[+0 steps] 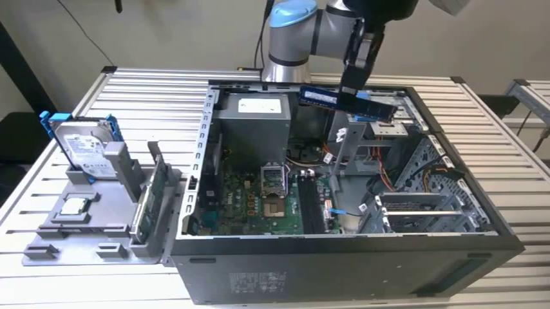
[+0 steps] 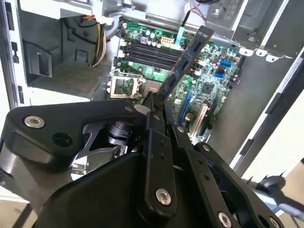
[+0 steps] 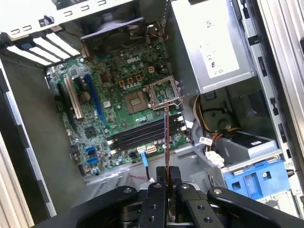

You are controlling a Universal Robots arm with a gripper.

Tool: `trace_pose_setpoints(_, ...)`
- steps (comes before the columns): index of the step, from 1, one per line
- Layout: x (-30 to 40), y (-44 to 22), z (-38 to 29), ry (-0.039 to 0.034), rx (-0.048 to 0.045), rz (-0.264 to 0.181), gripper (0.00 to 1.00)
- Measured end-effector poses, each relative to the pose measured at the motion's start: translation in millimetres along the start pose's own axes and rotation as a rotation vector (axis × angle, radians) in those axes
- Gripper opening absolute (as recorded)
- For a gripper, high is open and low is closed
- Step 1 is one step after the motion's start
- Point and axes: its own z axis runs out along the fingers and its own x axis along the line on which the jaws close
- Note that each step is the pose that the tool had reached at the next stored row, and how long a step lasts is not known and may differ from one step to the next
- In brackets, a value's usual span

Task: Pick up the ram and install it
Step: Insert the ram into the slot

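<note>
The ram (image 1: 346, 103), a long dark strip with a blue label, hangs in the air above the back of the open computer case (image 1: 344, 248). My gripper (image 1: 351, 94) is shut on its middle from above. In the second wrist view the ram (image 2: 187, 59) juts out from my gripper (image 2: 159, 102) over the green motherboard (image 2: 209, 85). In the first wrist view the ram (image 3: 166, 137) is edge-on, a thin line running from my gripper (image 3: 167, 175) across the black memory slots (image 3: 137, 137). The slots (image 1: 310, 206) lie well below the ram.
A grey holder (image 1: 94, 222) at the exterior view's left carries a silver hard drive in a blue frame (image 1: 86, 149), a small square chip (image 1: 73, 206) and a green board on edge (image 1: 148, 207). Inside the case are a power supply (image 1: 251, 122), cables and a drive cage (image 1: 421, 206).
</note>
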Motion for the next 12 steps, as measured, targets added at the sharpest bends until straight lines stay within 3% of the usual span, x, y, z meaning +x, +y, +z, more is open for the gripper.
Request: trace_pose_setpoints(12,0.0,0.0,0.0,-0.0058,0.0046,0.18,0.14)
